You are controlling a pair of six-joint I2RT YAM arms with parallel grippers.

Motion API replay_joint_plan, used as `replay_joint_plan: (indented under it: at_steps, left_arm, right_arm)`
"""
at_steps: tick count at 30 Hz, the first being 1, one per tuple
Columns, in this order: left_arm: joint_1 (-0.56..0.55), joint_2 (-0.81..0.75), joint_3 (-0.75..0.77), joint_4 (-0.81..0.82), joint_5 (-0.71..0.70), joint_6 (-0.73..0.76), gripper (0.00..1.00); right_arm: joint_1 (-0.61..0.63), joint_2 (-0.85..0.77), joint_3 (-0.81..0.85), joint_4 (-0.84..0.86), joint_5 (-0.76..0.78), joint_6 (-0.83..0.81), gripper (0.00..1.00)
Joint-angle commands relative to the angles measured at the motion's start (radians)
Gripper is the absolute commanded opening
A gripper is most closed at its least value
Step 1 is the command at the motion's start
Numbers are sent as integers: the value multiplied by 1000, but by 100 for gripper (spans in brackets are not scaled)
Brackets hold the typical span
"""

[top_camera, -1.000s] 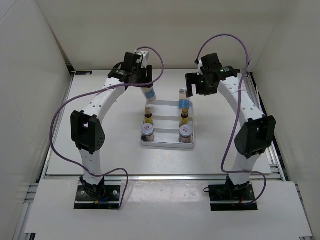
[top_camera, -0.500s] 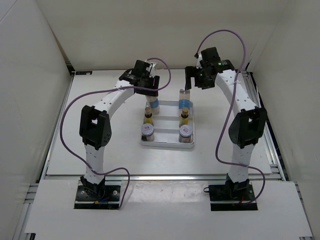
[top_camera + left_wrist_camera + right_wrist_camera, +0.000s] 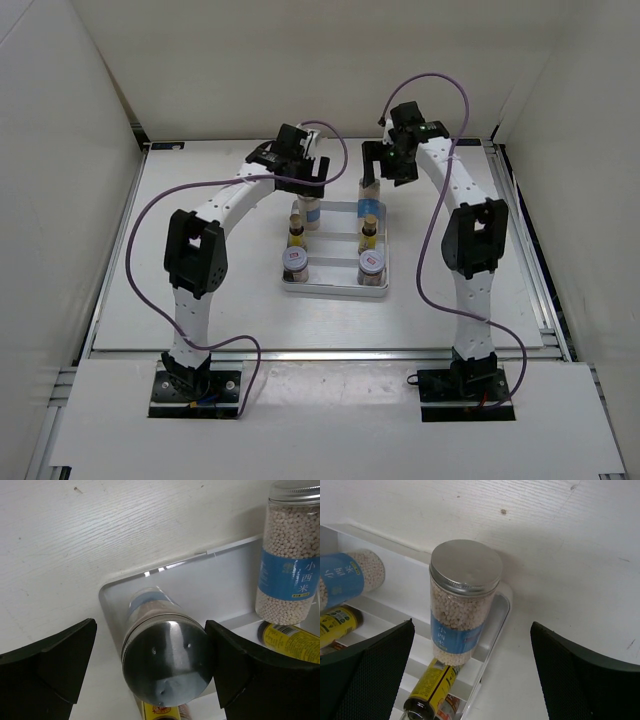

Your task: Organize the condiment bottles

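Left wrist view, lower centre: the left gripper [image 3: 150, 640] spreads its jaws wide astride the tall white, silver-capped, blue-labelled condiment bottle [image 3: 167, 672], apparently clear of it, which stands in the corner of the shallow white rectangular tray [image 3: 200, 580] to pair with its twin [image 3: 290, 555] at upper right, over which the right gripper [image 3: 472, 630] hangs equally wide.

2 white arms [image 3: 225, 197], purple cables [image 3: 428, 75]

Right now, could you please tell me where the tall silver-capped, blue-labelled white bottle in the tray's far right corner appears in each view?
Top external: tall blue-labelled bottle just right of centre.
Left wrist: upper right corner.
Right wrist: centre.
Shared landmark: the shallow white rectangular tray it stands in.
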Motion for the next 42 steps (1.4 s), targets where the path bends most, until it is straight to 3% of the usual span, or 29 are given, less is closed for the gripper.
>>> replay_joint_plan:
  at_steps: [1,8,12,16,21,28,35,42]
  left_arm:
    - [-2,-48,49,-23,-47,5,100]
    - [11,-246,-3,-97,-215,25,100]
    - [90,-397,-130,-97,-216,34,100]
    - [178,-496,-182,-97,-130,25,100]
    - [202,-526,-215,-97,-96,13,100]
    - [212,-507,-264,-88,-96,2,100]
    - [221,-507,-296,-79,-96,-7,100]
    - [230,-516,-325,-69,-96,-16,100]
  right_arm:
    - [-4,28,68,-14,-30,-26,100]
    - [-4,100,116,-14,-71,-26,93]
    - [-4,137,137,-3,-101,-26,91]
    - [-4,149,137,8,-122,-26,88]
    - [-4,128,113,55,-140,-26,71]
    - [-4,43,56,101,-119,-51,32]
    - [5,-136,-154,271,-110,-70,18]
    - [60,-282,-379,426,-58,-120,12]
